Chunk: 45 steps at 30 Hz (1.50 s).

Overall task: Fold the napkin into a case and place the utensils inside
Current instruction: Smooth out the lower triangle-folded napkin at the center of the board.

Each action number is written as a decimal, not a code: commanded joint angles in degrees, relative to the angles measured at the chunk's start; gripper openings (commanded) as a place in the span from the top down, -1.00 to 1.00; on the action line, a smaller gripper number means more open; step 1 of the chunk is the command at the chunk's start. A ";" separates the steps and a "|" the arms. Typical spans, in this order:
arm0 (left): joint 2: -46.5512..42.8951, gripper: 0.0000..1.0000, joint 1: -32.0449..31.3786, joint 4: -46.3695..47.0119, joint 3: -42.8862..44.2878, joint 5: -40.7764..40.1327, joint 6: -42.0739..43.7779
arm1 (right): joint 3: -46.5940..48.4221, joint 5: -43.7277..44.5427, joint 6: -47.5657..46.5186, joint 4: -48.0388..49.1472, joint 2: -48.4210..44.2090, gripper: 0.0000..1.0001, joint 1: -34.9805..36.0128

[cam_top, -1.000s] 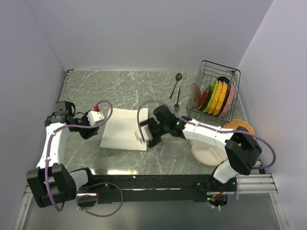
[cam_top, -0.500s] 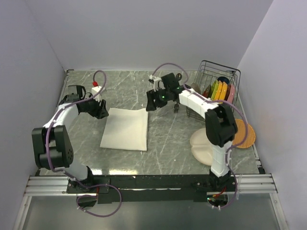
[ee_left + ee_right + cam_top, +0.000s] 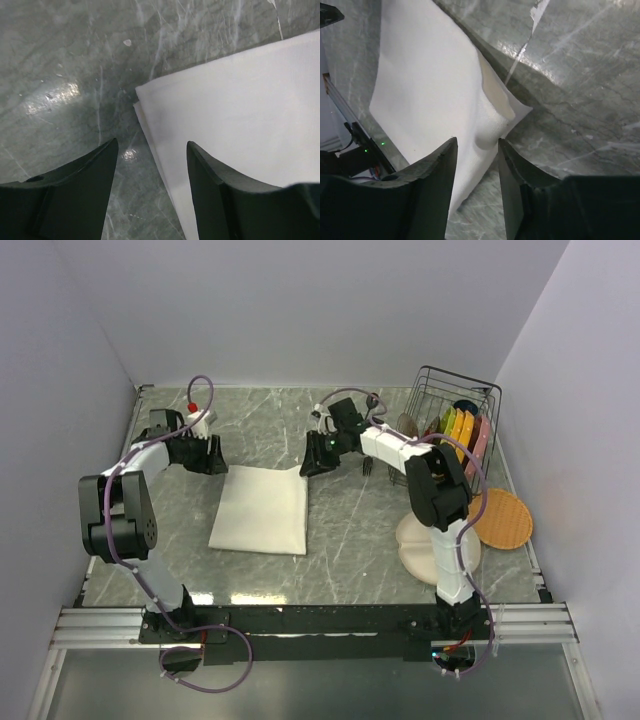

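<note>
Both arms have swung away from the near side of the napkin and out to its far edge since a second ago. The right one made the bigger trip, all the way from the near-right corner.

Now the left pincer hangs over the far-left corner with its fingers released, and the corner lies flat between them. The right pincer sits at the far-right corner with its fingers parted. That corner is rucked up just ahead of the tips, but I see no pinch on it.

My read: 2 corners, 2 arms, so they're lining up to grab the far edge and pull it toward the near edge for another fold. The cloth already looks doubled, with layered edges showing at the left corner.

It's still a wide rectangle, nowhere near a narrow case. The fork waits just right of the napkin's far-right corner, and the spoon is mostly hidden behind the right arm.

The worktop is grey-green marbled stone, a bit glossy, so the cloth may slide. Pale lilac walls box it in, and a wire dish rack stands well right of the napkin.
</note>
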 commanded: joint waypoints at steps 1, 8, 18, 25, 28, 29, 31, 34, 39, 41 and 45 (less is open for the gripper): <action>-0.12 -0.25 -0.09 0.47 3.09 -0.48 -1.59 | 4.52 -3.38 1.72 1.47 3.23 0.27 -0.54; -0.99 -0.25 0.00 -0.68 3.53 -0.57 -0.62 | 9.28 -1.98 0.84 -2.23 5.97 0.01 -0.54; -1.26 -0.10 0.00 -0.94 3.00 1.54 0.70 | 3.57 1.36 -0.48 -1.09 1.13 0.38 -0.63; -0.73 0.15 -0.61 -2.09 3.61 5.15 1.32 | 6.11 1.80 -0.83 -1.43 4.46 0.77 -0.54; -0.82 0.14 -0.61 -1.56 3.09 4.19 0.09 | 7.52 1.80 -1.00 -2.05 5.08 0.69 -0.54; -0.64 0.10 -0.70 -1.30 2.82 3.22 -0.35 | 7.26 1.89 -0.92 -1.44 4.91 0.63 -0.54; 0.14 0.07 -0.61 -0.42 3.08 1.55 -1.85 | 7.08 1.63 -0.65 -0.73 4.65 0.59 -0.54; 2.69 0.03 -0.53 0.98 4.40 0.32 -4.03 | 7.43 1.63 -0.92 -0.82 5.17 0.66 -0.19; 9.28 0.04 -0.79 0.28 10.46 -0.30 -5.98 | 7.61 1.98 -1.88 -1.35 5.52 0.79 0.07; 10.25 0.04 -0.70 0.90 11.95 -0.56 -5.89 | 7.61 2.24 -2.23 -1.35 5.61 0.86 -0.02; 14.20 0.05 -1.23 -1.64 15.39 0.31 -4.93 | 7.87 2.51 -2.76 -1.61 5.96 0.92 0.07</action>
